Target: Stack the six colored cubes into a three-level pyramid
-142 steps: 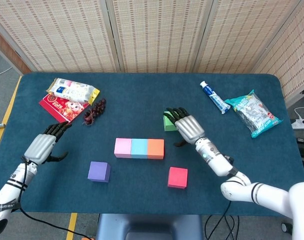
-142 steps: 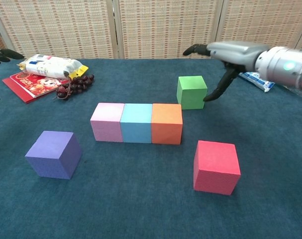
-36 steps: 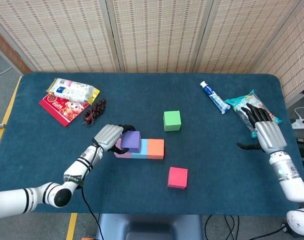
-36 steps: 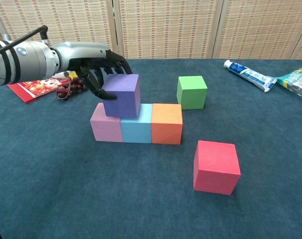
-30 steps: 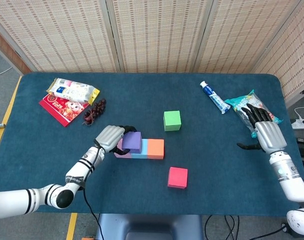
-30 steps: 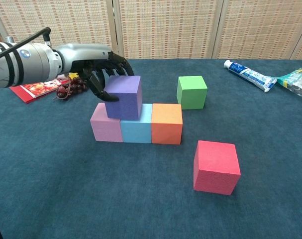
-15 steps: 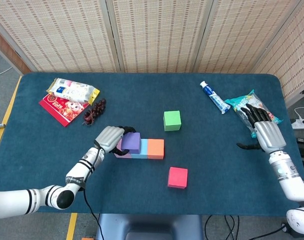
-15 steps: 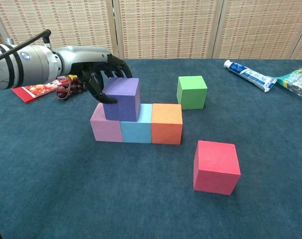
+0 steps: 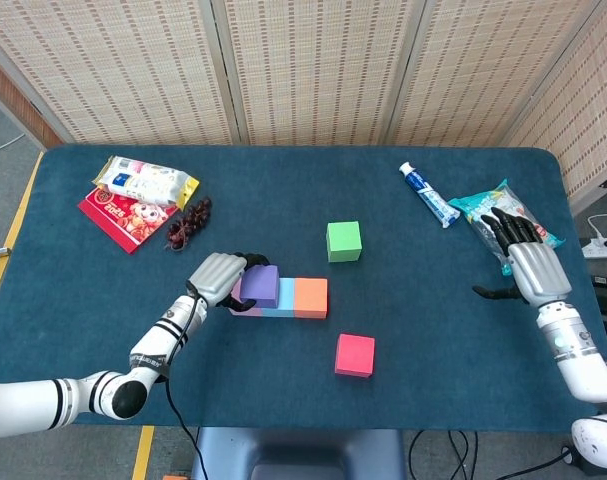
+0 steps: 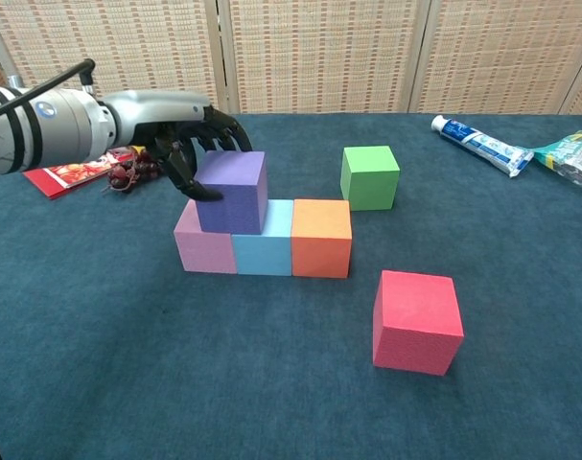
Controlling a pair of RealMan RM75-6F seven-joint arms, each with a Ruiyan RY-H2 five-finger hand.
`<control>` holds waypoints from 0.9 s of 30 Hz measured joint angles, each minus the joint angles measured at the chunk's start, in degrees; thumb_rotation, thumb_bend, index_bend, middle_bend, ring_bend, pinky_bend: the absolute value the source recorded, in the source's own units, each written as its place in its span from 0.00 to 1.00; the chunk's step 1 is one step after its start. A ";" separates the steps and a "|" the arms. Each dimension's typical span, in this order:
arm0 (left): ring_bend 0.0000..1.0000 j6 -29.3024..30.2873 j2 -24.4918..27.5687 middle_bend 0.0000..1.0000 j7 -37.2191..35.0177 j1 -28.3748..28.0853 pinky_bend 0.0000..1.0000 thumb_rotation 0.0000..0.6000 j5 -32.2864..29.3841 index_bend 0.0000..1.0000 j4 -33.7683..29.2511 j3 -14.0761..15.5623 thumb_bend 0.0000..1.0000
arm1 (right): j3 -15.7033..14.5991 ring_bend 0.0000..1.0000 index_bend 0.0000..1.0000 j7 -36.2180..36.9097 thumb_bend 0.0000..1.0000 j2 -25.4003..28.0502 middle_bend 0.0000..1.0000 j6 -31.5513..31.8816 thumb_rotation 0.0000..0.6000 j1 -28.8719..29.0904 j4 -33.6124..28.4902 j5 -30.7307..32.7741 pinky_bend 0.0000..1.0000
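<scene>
**Purple cube on the second level, not yet released**

Woven screens stand behind the blue table (image 9: pixel 403 380), where my base row is ready: pink cube (image 10: pixel 197 251), light blue cube (image 10: pixel 265 251) and orange cube (image 10: pixel 321 240), touching side by side. My left hand (image 10: pixel 180 129) grasps the purple cube (image 10: pixel 231 192) with dark fingers (image 10: pixel 180 177) around its far and left sides. This cube rests on the row, over the seam between pink and light blue. My right hand (image 9: pixel 528 265) is far to the right, near the snack bag (image 9: pixel 508 225), with fingers apart and nothing in it.

I judge that the risk is in the release. If my fingers drag when they open, the purple cube may turn or slide toward the orange side, and then the second level has too little room for its neighbour. A push downward or sideways could also separate the base cubes. The green cube (image 10: pixel 369 176) waits behind the row and the red cube (image 10: pixel 417 321) in front of it, both apart from the stack. Reaching for them carelessly could knock the row.
</scene>
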 measured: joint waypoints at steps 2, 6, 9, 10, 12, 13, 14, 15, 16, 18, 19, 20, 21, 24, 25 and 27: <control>0.27 0.04 0.00 0.33 -0.23 0.07 0.38 1.00 0.11 0.29 -0.02 -0.04 0.32 | 0.02 0.00 0.00 -0.02 0.00 0.02 0.00 0.01 1.00 -0.01 -0.05 0.01 0.00; 0.26 -0.07 0.02 0.32 -0.20 0.08 0.38 1.00 0.37 0.27 0.00 0.09 0.32 | 0.01 0.00 0.00 -0.06 0.00 0.01 0.00 0.09 1.00 -0.09 -0.11 -0.02 0.00; 0.22 -0.18 0.01 0.28 -0.29 0.08 0.38 1.00 0.45 0.24 0.01 0.14 0.32 | 0.04 0.00 0.00 0.01 0.00 -0.02 0.00 0.10 1.00 -0.16 -0.02 0.09 0.00; 0.21 -0.10 -0.02 0.27 -0.33 0.11 0.37 1.00 0.52 0.23 0.04 0.14 0.32 | 0.04 0.00 0.00 0.06 0.00 -0.01 0.00 0.10 1.00 -0.18 0.00 0.10 0.00; 0.20 -0.04 -0.05 0.26 -0.34 0.16 0.37 1.00 0.65 0.22 0.09 0.18 0.32 | 0.06 0.00 0.00 0.11 0.00 0.02 0.00 0.13 1.00 -0.22 0.05 0.09 0.00; 0.20 -0.04 -0.05 0.25 -0.33 0.17 0.37 1.00 0.68 0.22 0.10 0.21 0.32 | 0.07 0.00 0.00 0.12 0.00 0.03 0.00 0.15 1.00 -0.22 0.06 0.07 0.00; 0.19 -0.10 -0.03 0.24 -0.32 0.17 0.37 1.00 0.69 0.21 0.07 0.25 0.32 | 0.08 0.00 0.00 0.17 0.00 0.05 0.00 0.17 1.00 -0.23 0.05 0.06 0.00; 0.19 -0.11 -0.02 0.24 -0.33 0.18 0.37 1.00 0.73 0.21 0.02 0.26 0.32 | 0.09 0.00 0.00 0.25 0.00 0.07 0.00 0.17 1.00 -0.24 0.05 0.04 0.00; 0.19 -0.07 -0.05 0.23 -0.40 0.20 0.37 1.00 0.79 0.20 0.00 0.24 0.32 | 0.10 0.00 0.00 0.29 0.00 0.07 0.00 0.16 1.00 -0.25 0.06 0.04 0.00; 0.18 -0.11 -0.07 0.22 -0.47 0.22 0.37 1.00 0.90 0.18 -0.06 0.26 0.33 | 0.10 0.00 0.00 0.39 0.00 0.06 0.00 0.10 1.00 -0.24 0.08 0.03 0.00; 0.17 -0.19 -0.03 0.21 -0.54 0.24 0.37 1.00 0.96 0.17 -0.13 0.28 0.33 | 0.10 0.00 0.00 0.39 0.00 0.04 0.00 0.09 1.00 -0.23 0.12 0.00 0.00; 0.16 -0.27 0.00 0.20 -0.55 0.24 0.37 1.00 1.01 0.15 -0.16 0.31 0.33 | 0.10 0.00 0.00 0.38 0.00 0.02 0.00 0.09 1.00 -0.23 0.16 -0.01 0.00; 0.15 -0.37 0.04 0.18 -0.56 0.24 0.37 1.00 1.08 0.12 -0.21 0.35 0.33 | 0.09 0.00 0.00 0.43 0.00 0.02 0.00 0.08 1.00 -0.24 0.16 -0.02 0.00; 0.07 -0.70 0.17 0.10 -0.86 0.28 0.34 1.00 1.33 0.04 -0.46 0.42 0.33 | 0.11 0.00 0.00 0.49 0.00 0.05 0.00 0.05 1.00 -0.26 0.20 -0.01 0.00; 0.05 -0.87 0.25 0.08 -1.01 0.30 0.33 1.00 1.48 0.02 -0.56 0.43 0.33 | 0.11 0.00 0.00 0.53 0.00 0.07 0.00 0.01 1.00 -0.26 0.17 0.01 0.00; 0.01 -1.32 0.44 0.02 -1.21 0.29 0.28 1.00 1.54 0.00 -0.72 0.48 0.33 | 0.13 0.00 0.00 0.67 0.00 0.14 0.00 0.05 1.00 -0.31 0.11 0.03 0.00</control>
